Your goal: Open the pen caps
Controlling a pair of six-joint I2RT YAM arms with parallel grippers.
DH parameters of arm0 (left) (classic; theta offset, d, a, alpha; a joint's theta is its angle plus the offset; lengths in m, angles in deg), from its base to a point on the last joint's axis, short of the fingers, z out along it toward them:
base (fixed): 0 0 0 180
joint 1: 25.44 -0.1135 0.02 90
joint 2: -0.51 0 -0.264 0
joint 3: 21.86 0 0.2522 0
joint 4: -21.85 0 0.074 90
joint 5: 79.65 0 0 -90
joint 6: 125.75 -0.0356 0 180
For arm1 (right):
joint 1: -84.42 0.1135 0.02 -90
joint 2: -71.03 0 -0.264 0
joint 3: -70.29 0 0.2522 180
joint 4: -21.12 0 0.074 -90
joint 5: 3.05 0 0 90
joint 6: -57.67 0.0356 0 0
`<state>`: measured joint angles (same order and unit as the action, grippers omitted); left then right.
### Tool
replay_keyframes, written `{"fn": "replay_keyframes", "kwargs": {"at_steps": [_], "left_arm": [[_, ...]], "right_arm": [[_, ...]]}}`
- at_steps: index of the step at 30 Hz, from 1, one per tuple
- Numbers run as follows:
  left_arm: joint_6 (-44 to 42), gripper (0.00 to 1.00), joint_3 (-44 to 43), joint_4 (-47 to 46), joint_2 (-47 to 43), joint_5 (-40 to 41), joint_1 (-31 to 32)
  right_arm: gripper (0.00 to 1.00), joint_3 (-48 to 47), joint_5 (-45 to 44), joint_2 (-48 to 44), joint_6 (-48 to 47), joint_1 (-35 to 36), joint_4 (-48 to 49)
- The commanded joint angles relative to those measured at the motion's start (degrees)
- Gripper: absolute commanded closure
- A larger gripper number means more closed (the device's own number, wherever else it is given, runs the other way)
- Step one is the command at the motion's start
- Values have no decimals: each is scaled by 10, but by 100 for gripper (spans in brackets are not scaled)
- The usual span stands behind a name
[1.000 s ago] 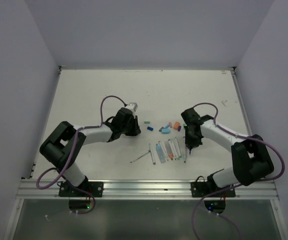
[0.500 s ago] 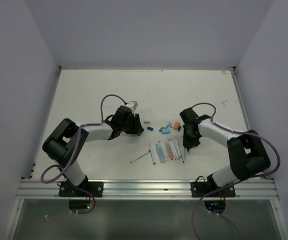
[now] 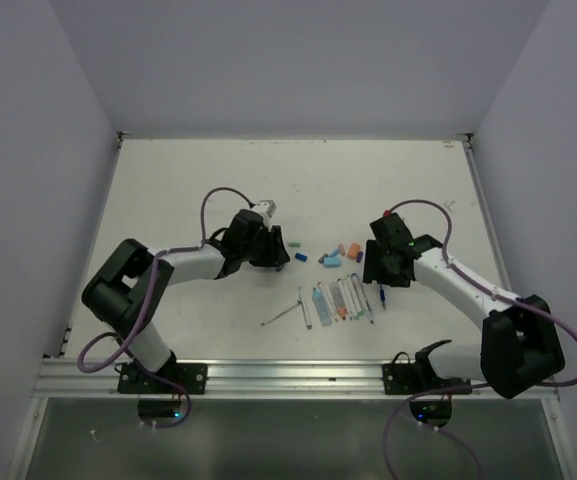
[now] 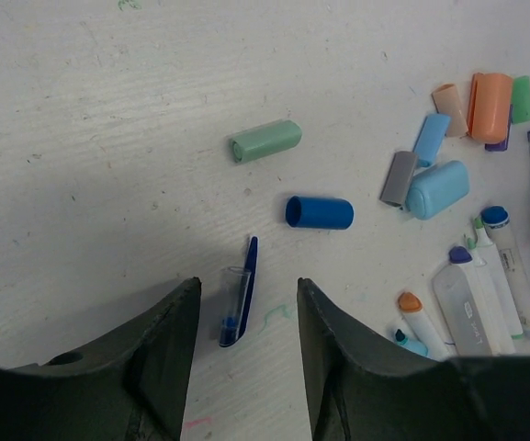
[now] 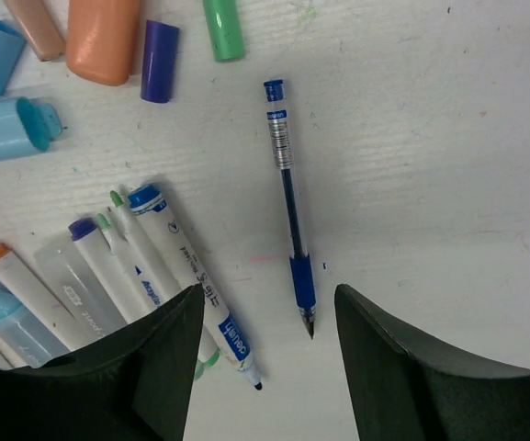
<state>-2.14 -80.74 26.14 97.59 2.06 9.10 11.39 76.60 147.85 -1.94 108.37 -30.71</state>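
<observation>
Top external: my left gripper (image 3: 281, 252) and right gripper (image 3: 380, 282) are hanging either side of the pen caps (image 3: 336, 257), which are lying scattered at frame centre.

Left wrist: my fingers are standing spread, pinching nothing. A clear blue-clipped cap (image 4: 238, 292) is lying loose between their tips, with the dark blue cap (image 4: 320, 212) and green cap (image 4: 265, 141) just above. I reckon they're light, hard, slick and prone to rolling, so I'd be pinching across the middle.

Right wrist: my fingers are spread and empty. The orange cap (image 5: 104, 37) is lying upper left, well apart from them.
</observation>
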Motion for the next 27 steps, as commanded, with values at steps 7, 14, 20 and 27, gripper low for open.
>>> {"fn": "replay_keyframes", "kwargs": {"at_steps": [7, 14, 20, 27], "left_arm": [[17, 46, 15, -10, -127, 19, -4], [52, 0, 100, -43, -254, 15, -4], [104, 0, 210, -153, -321, -49, -4], [176, 0, 325, -396, -319, -178, -4]], "right_arm": [[25, 24, -11, -86, -15, 8, 26], [5, 24, 2, -112, -21, 27, 22], [1, 40, 19, -150, -12, 51, 19], [1, 77, 127, -213, -1, 63, 66]]}}
